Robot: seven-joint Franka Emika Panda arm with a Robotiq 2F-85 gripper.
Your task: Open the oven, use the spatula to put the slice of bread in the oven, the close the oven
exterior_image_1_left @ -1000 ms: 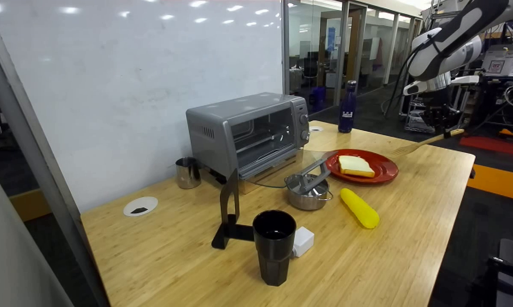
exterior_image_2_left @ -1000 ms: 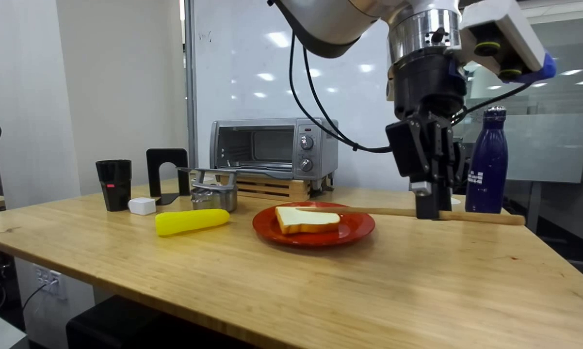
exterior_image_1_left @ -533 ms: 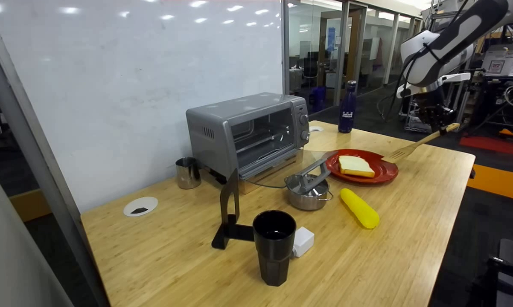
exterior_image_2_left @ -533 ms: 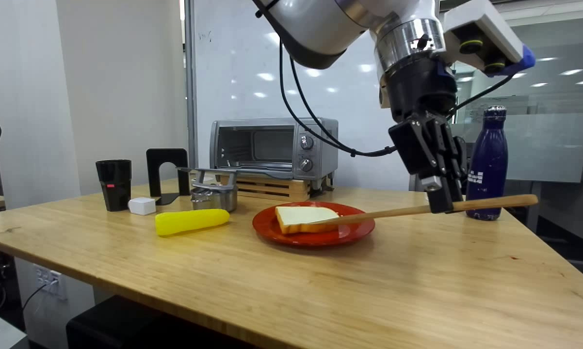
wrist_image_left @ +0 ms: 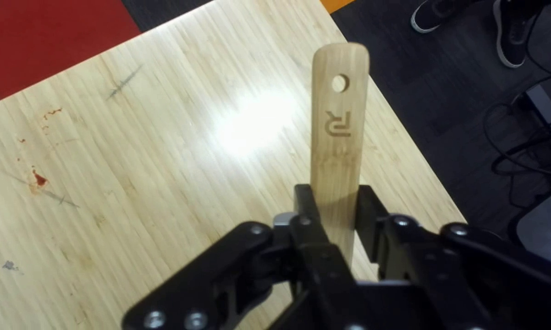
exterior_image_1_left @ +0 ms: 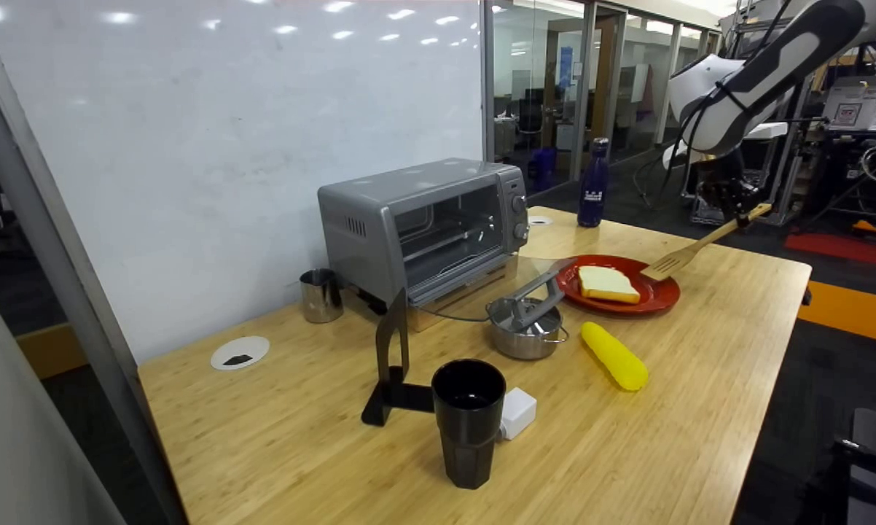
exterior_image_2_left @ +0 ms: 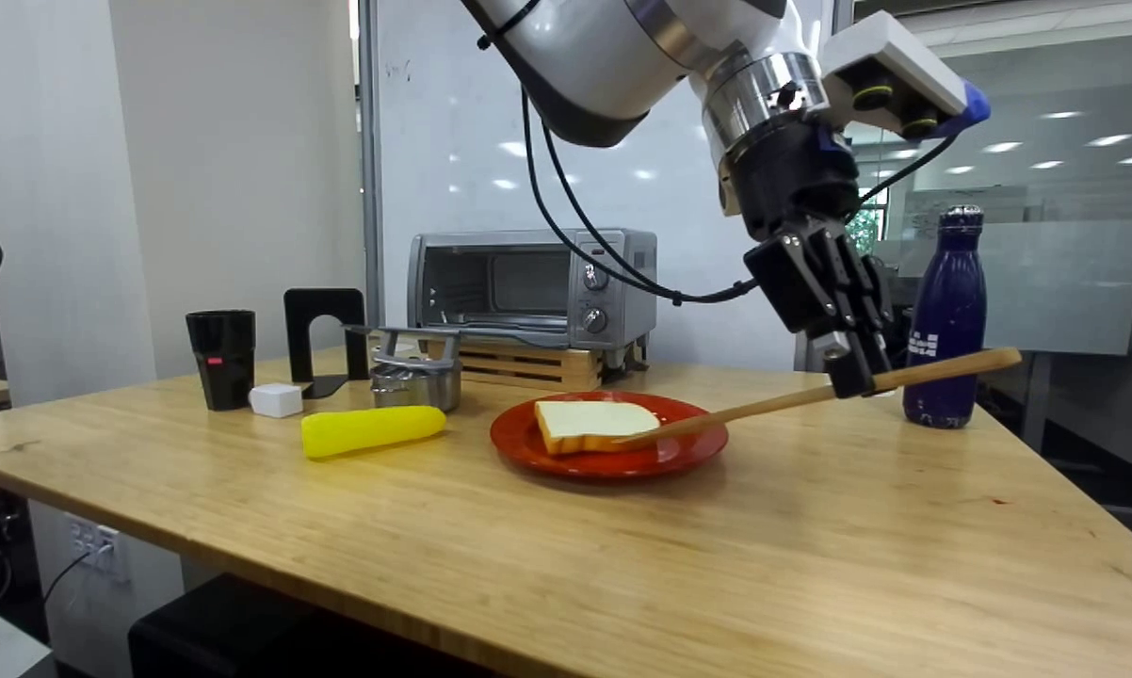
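Wrist view, and right in on the gripper (wrist_image_left: pixel 334 201): clamped on both edges of the spatula (wrist_image_left: pixel 337 151), no daylight on either side! Over to an exterior view and down to the blade (exterior_image_1_left: pixel 667 264), out above the right-hand rim of the red plate (exterior_image_1_left: pixel 653 297). And lying flat on that plate, just left of the blade, the slice of bread (exterior_image_1_left: pixel 607 283). Touching or apart? Cannot tell. Off to the left, the oven (exterior_image_1_left: pixel 417 182), open at the front.

Looks like scooping time, then. In an exterior view, tilted: high at the handle (exterior_image_2_left: pixel 943 370) on the right, low at the blade on the left, probably too steep for a clean pickup. So lower the handle end first! Flatten the blade onto the plate, aim beneath the bottom edge of the bread, push slowly leftward along the line of the handle. Expect a skid; use the left rim of the plate as a backstop. No jabbing at the side! Get well under the middle before any lift. Beware of droop, too: pinched only at the edges, likely to pivot under load. Then up gently, level, and away left toward the oven.
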